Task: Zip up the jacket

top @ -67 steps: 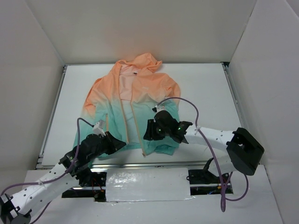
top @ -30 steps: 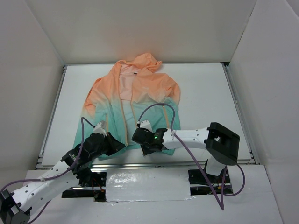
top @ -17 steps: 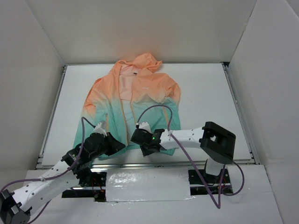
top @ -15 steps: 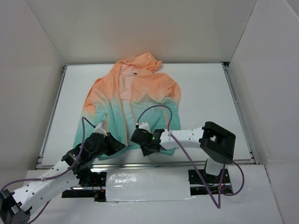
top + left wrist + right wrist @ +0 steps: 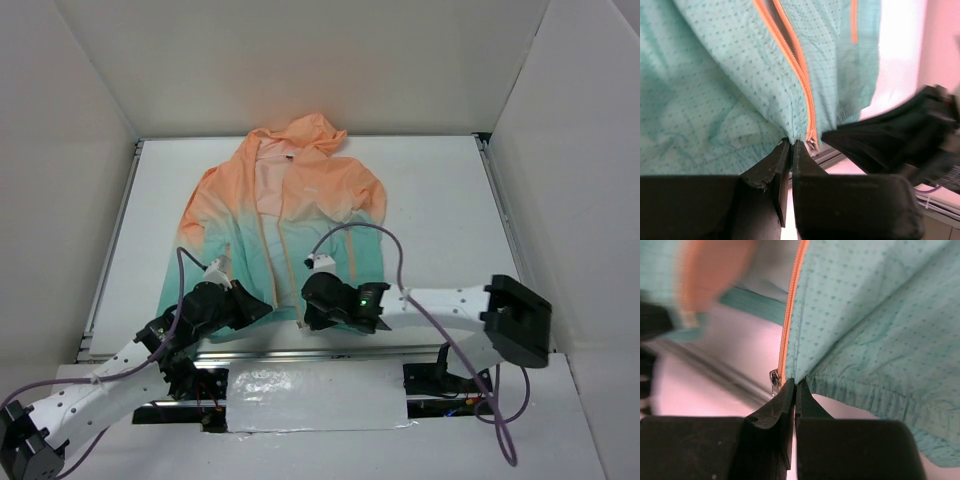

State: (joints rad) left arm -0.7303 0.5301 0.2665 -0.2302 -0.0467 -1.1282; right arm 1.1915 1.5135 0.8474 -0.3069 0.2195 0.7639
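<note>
A white table (image 5: pixel 440 200) holds the jacket (image 5: pixel 285 215), spread flat with its hood toward the far wall and its hem along the near edge, where both arms meet it. The jacket is a thin, finely dotted windbreaker that fades from peach-orange at the shoulders to teal-green at the gathered, elastic hem. Its front lies open. The left gripper (image 5: pixel 791 145) has its black fingers pressed together on the hem, just left of the bottom end of the orange front zipper (image 5: pixel 800 75). The right gripper (image 5: pixel 795 385) is likewise pinched closed on the hem of the other front panel, right beside that panel's zipper tape. The two grippers sit close together, side by side. A small metal slider (image 5: pixel 774 381) hangs at the tape's lower end, just beside the right fingertips.
</note>
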